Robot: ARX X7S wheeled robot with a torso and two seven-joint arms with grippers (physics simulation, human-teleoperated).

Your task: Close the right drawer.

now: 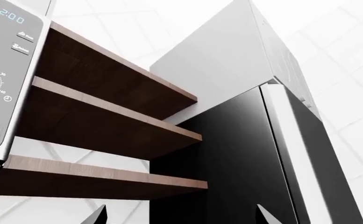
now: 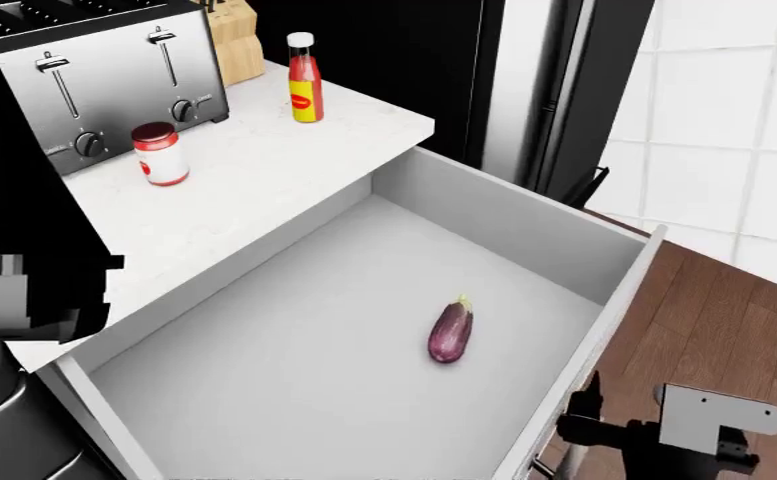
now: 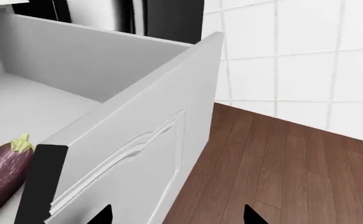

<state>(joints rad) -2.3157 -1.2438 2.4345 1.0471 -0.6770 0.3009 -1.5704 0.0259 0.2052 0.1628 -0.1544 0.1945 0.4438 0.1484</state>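
Low at the right, sits the right hand point(image 2: 624, 425), dark and bulky, just outside the front panel of the right drawer point(image 2: 588, 350) and near the floor side of it. In the right wrist view its two fingertips point(image 3: 100, 215) show spread apart with nothing between them, so this hand is open and empty; a black bar, probably the drawer handle point(image 3: 41, 182), stands close by on the panel.

That drawer is pulled far out from under the worktop point(image 2: 248, 170), its pale grey inside wide and bare except for a small eggplant point(image 2: 450, 332) lying loose toward the right front. Left of the drawer, on the worktop, stand a red-capped jar point(image 2: 160, 153), a sauce bottle point(image 2: 305, 78) and a steel toaster point(image 2: 108, 75), with a knife block point(image 2: 235, 40) behind. Beyond the drawer's far corner rises the dark refrigerator point(image 2: 548, 80), then white wall tile.

The left hand point(image 1: 181, 217) points upward at wooden shelves point(image 1: 112, 116) and a microwave panel point(image 1: 3, 70); only its two tips show, well apart, so it reads as open and takes no part here.

The step in hand appears to be setting the right hand against the panel to push. It would go best with the contact placed flat on the panel near the handle, close to the panel's middle, and the push driven straight along the drawer's travel toward the worktop, so it does not skew. Fingers should stay off the upper edge, clear of the closing gap.
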